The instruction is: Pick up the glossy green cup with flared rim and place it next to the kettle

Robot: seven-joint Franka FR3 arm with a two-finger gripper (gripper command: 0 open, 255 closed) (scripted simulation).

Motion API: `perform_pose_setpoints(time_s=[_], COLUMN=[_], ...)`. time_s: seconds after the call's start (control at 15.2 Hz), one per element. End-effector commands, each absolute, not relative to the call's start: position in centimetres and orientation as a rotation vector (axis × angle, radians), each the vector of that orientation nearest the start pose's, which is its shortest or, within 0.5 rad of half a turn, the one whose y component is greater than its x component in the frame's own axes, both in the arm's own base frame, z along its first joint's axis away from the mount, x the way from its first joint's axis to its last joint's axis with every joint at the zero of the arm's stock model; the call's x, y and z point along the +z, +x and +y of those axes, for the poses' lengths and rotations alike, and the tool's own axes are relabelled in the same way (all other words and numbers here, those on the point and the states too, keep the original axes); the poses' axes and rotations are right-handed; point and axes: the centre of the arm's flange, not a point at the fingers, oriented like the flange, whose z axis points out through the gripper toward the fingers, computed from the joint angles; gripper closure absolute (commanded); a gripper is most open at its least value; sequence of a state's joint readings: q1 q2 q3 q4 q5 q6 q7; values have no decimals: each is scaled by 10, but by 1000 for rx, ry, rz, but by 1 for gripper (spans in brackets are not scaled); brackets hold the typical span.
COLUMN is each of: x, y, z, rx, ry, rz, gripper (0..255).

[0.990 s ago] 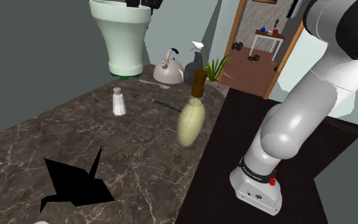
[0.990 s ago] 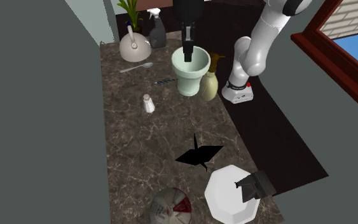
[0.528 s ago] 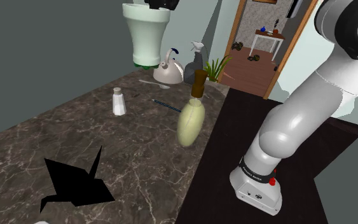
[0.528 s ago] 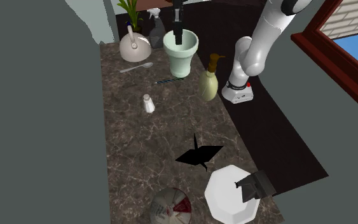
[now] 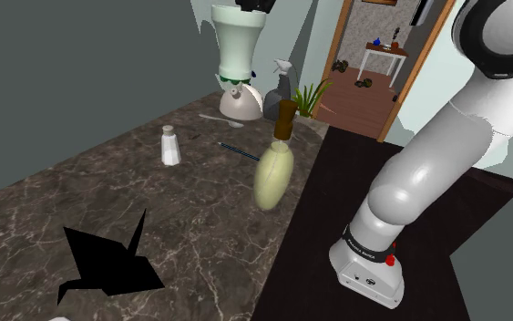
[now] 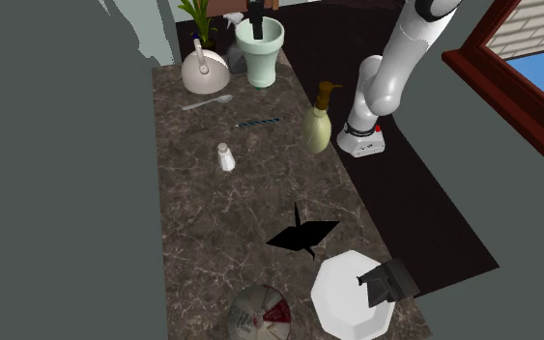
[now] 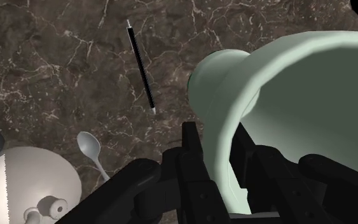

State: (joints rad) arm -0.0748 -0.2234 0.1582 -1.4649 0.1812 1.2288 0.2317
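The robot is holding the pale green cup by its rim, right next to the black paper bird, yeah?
Not quite. The gripper holds the pale green cup by its rim next to the kettle, not the black paper bird, which lies far down the counter. The second exterior view shows it.

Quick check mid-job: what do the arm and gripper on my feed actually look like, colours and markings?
The glossy white arm is built of rounded, tubular segments with dark joints. Near its foot sits a black band with small white lettering, too small to read, and a small red dot beside it. The all-black gripper is blocky, with two angular fingers. No loose cables show.
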Motion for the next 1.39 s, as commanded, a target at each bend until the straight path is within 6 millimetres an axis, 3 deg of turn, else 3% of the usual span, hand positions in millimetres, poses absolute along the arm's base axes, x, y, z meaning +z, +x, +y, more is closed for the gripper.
perform_pose_setpoints(time_s=[0.0,1.12,1.32], x=[753,754,743], y=[434,487,488], z=[48,-170,-177], rx=[56,56,56], ry=[-3006,-3006,-3006], rz=[137,137,137], gripper=[255,255,255])
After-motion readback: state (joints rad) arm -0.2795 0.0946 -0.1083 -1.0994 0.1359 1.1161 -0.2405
